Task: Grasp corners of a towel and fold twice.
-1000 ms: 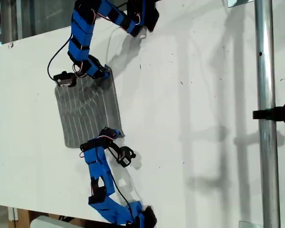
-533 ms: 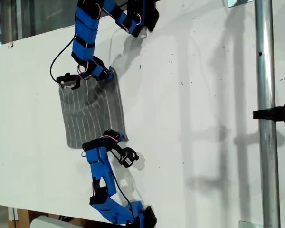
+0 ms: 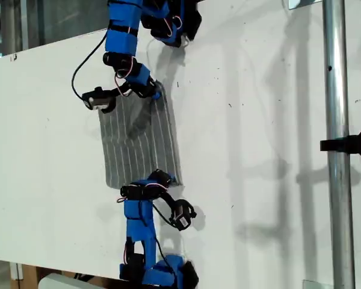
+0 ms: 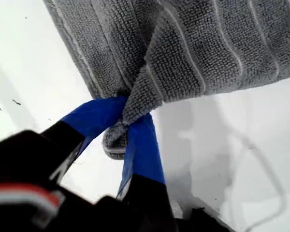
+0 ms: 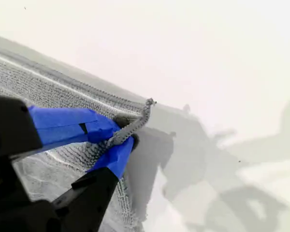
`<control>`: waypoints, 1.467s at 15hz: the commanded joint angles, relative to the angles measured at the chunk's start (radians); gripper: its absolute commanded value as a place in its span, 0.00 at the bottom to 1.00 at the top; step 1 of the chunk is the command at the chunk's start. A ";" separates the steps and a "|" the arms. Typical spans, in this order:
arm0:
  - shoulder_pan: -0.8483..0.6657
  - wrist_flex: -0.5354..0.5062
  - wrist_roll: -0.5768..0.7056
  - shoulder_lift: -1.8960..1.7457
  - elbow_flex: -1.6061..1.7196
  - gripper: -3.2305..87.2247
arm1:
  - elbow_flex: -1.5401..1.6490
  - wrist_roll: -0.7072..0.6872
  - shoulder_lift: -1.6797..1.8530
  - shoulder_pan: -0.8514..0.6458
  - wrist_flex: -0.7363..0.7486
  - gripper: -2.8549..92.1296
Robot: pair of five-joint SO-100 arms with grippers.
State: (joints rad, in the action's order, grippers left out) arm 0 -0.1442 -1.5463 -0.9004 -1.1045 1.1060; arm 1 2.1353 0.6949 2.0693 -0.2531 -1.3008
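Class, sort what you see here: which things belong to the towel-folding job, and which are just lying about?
Belongs to the job:
- the towel
- my first claw, pinching one towel corner
- my second claw, pinching another corner

Just there:
- the white table
- the metal pole at the exterior view's right

The exterior view looks steeply down from overhead onto the white table (image 3: 259, 150). Both wrist views sit close behind their jaws, sharing the towel (image 3: 138, 147) with it.
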 commanded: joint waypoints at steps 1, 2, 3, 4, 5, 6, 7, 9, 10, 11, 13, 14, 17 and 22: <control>0.098 0.002 -0.098 -0.199 0.107 0.02 | -0.021 0.104 0.044 0.138 -0.012 0.03; 0.143 0.002 -0.146 -0.232 0.130 0.02 | -0.026 0.158 0.044 0.204 -0.012 0.03; 0.186 0.002 -0.183 -0.244 0.129 0.02 | -0.029 0.213 0.044 0.265 0.002 0.03; 0.219 0.002 -0.215 -0.250 0.124 0.02 | -0.041 0.253 0.035 0.319 0.023 0.03; 0.241 0.002 -0.235 -0.259 0.121 0.02 | -0.063 0.276 0.021 0.350 0.034 0.03; 0.247 0.002 -0.239 -0.275 0.121 0.02 | -0.094 0.281 0.009 0.362 0.035 0.03; 0.236 0.002 -0.233 -0.296 0.135 0.02 | -0.114 0.268 0.002 0.344 0.029 0.03; 0.160 -0.005 -0.175 -0.318 0.167 0.02 | -0.123 0.173 0.002 0.199 0.020 0.03; 0.101 -0.002 -0.123 -0.327 0.181 0.02 | -0.132 0.103 0.002 0.107 0.023 0.03; 0.037 -0.005 -0.064 -0.336 0.186 0.02 | -0.143 0.026 -0.014 0.005 0.032 0.03; -0.114 -0.003 0.063 -0.351 0.202 0.02 | -0.204 -0.130 -0.066 -0.178 0.054 0.03; -0.186 0.000 0.130 -0.353 0.199 0.02 | -0.230 -0.204 -0.092 -0.256 0.091 0.03; -0.382 0.023 0.279 -0.353 0.167 0.02 | -0.357 -0.353 -0.233 -0.436 0.196 0.03; -0.558 0.031 0.394 -0.379 0.043 0.02 | -0.592 -0.443 -0.328 -0.560 0.272 0.03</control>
State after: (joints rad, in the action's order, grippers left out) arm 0 -0.6627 -1.5217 -0.5292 -1.4189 1.2088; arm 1 1.6444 0.2684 1.7227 -0.7869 -1.0416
